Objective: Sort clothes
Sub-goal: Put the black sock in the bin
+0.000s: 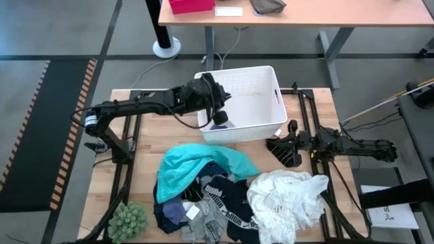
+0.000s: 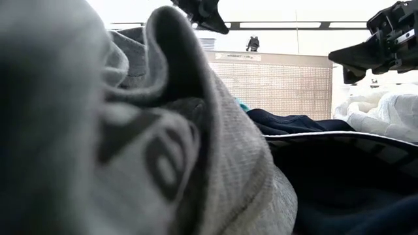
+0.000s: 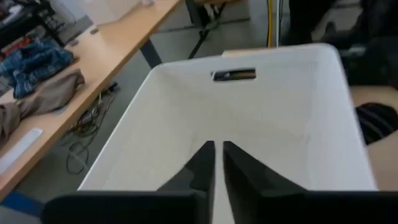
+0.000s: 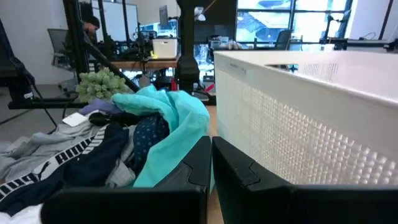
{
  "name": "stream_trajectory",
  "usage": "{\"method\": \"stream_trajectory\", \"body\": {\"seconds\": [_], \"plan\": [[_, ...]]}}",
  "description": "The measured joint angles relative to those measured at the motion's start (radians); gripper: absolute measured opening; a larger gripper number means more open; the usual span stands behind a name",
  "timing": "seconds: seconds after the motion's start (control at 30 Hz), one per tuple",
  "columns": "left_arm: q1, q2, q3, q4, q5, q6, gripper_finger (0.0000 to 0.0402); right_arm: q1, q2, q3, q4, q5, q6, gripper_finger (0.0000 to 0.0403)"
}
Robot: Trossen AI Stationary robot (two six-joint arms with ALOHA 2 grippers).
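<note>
The clothes lie in a heap on the table's near half: a teal one (image 1: 196, 166) (image 4: 174, 118) on top, a navy patterned one (image 1: 215, 169), black ones with white print (image 1: 227, 203), a grey one (image 2: 215, 163) and a large white one (image 1: 288, 196). My left gripper (image 1: 218, 102) (image 3: 214, 168) hangs shut over the left end of the white bin (image 1: 254, 108) (image 3: 186, 112), with nothing between its fingers. A small dark piece (image 1: 220, 124) lies in the bin below it. My right gripper (image 1: 277, 150) (image 4: 211, 155) waits shut beside the bin's near right corner.
A green spiky plant (image 1: 127, 218) stands at the table's near left corner. Beyond the table's far edge is a long desk (image 1: 305, 17) with a pink box and cloth on it. Dark frame rails run along both sides of the table.
</note>
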Motion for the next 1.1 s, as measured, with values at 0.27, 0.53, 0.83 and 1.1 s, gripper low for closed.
{"method": "stream_trajectory", "body": {"seconds": [0.27,0.53,0.83,1.1], "plan": [[-0.036,-0.125,-0.163,0.221,0.06,-0.014,0.0002,0.0,0.0,0.0,0.067,-0.002,0.035,0.0],[-0.108,-0.333,-0.499,0.626,0.119,-0.026,0.0,0.0,0.007,0.0,0.073,0.0,0.271,0.0],[-0.215,-0.515,-0.772,0.853,0.119,-0.004,0.0,0.003,0.08,0.0,0.021,-0.004,0.35,0.0],[-0.233,-0.571,-0.866,0.96,0.119,0.002,0.0,0.005,0.264,0.0,0.001,-0.002,0.443,0.0]]}}
